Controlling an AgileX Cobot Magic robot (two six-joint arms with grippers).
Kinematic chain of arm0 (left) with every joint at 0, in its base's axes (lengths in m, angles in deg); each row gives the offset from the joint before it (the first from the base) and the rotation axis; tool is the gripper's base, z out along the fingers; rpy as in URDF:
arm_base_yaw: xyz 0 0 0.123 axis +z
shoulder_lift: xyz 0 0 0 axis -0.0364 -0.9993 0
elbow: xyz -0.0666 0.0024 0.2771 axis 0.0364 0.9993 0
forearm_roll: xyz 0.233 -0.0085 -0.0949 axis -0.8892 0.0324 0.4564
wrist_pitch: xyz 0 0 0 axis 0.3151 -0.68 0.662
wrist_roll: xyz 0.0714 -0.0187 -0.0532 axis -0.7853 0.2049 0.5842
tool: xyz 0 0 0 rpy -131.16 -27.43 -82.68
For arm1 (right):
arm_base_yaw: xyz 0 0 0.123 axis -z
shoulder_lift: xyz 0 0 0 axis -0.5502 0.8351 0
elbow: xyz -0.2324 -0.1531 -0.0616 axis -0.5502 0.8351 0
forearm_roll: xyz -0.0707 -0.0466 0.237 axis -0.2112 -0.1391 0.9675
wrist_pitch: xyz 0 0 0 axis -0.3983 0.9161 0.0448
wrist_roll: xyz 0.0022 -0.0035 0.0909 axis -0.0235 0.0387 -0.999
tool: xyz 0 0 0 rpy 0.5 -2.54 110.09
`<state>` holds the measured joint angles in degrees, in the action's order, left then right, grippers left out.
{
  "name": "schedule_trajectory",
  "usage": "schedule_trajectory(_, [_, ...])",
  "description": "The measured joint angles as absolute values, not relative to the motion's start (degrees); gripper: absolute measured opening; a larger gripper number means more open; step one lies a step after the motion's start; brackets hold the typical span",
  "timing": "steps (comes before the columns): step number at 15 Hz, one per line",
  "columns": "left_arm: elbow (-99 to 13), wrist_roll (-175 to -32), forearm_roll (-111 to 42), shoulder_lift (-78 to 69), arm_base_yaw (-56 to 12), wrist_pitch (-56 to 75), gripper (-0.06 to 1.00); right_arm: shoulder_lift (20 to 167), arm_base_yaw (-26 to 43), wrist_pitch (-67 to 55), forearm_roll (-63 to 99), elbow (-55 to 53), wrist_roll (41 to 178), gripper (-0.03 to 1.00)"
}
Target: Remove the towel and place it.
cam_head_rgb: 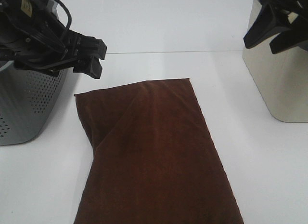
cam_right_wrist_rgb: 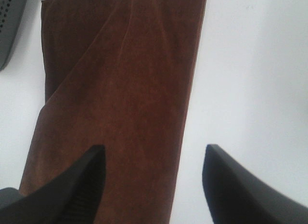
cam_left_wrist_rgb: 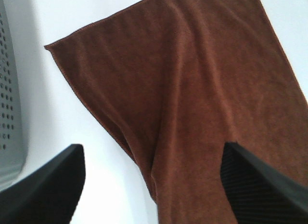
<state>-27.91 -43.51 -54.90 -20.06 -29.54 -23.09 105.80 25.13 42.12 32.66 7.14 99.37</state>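
**Brown towel flat on table, both grippers spread and clear of it**

Large dark brown plush rectangular towel [cam_head_rgb: 159,161] lies on the white tabletop [cam_head_rgb: 269,171], between a grey perforated basket [cam_head_rgb: 24,103] on the left and a smooth beige container [cam_head_rgb: 281,84] on the right. It touches neither. Far hem is in view, slightly bowed. The near end runs off the lower edge of the high view. A diagonal fold crosses from the far hem toward the towel's left edge, where the cloth narrows at a notch.

Left gripper [cam_head_rgb: 95,58], black, hangs above the table just beyond the towel's far left corner, in front of the grey basket. In the left wrist view its jaws [cam_left_wrist_rgb: 154,185] stand wide apart with nothing between them. The towel [cam_left_wrist_rgb: 192,89] lies below, and the grey basket wall [cam_left_wrist_rgb: 7,98] shows at the edge.

Right gripper [cam_head_rgb: 260,43], black, sits high at the far right, in front of the beige container and well apart from the towel. Right wrist view: jaws [cam_right_wrist_rgb: 154,185] spread, empty, over the towel's [cam_right_wrist_rgb: 120,89] right edge and bare table.
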Motion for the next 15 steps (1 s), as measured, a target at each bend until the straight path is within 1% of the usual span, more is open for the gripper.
schedule_trajectory(2, [-31.7,-46.0,-54.9,-24.8,-28.6,-23.5,0.74,113.6,23.0,41.9,30.1,0.0,99.9,0.55])
schedule_trajectory(4, [-36.5,-47.8,-54.9,-30.0,-28.2,-24.1,0.74,121.4,19.0,41.9,24.9,-6.9,99.7,0.54])
schedule_trajectory(6, [-42.0,-49.6,-54.9,-35.5,-28.1,-24.9,0.74,129.0,16.9,41.9,21.6,-13.8,97.1,0.54])
schedule_trajectory(11, [-55.0,-51.7,-55.3,-48.0,-26.9,-25.7,0.74,144.7,16.8,41.9,20.7,-28.3,95.8,0.54])
schedule_trajectory(15, [-57.5,-51.9,-53.4,-50.4,-24.6,-27.2,0.74,156.3,16.8,41.9,21.4,-36.7,95.9,0.54])
